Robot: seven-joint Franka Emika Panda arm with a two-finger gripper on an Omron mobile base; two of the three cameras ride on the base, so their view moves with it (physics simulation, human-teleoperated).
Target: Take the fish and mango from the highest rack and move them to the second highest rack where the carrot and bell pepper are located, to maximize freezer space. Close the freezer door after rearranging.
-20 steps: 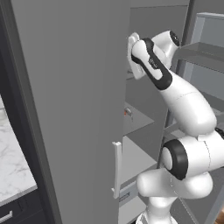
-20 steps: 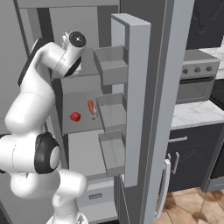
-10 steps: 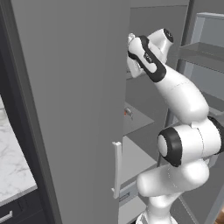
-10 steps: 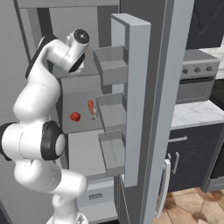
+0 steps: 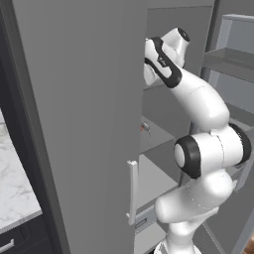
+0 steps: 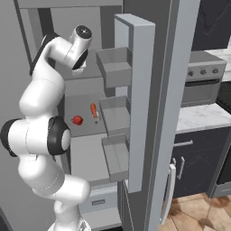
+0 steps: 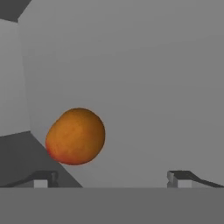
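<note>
A rounded orange mango with a red blush low on its skin (image 7: 75, 136) lies on the thin flat grey highest rack (image 7: 131, 87). On the second highest grey rack (image 6: 83, 108) below sit a slim orange carrot (image 6: 93, 109) and, apart from it, a small red bell pepper (image 6: 77, 120). The tall grey freezer door (image 6: 142, 113) stands open.

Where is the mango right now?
In the hand view the mango lies on the freezer's grey rack, left of centre, just ahead of the open gripper and nearer its left fingertip.
</note>
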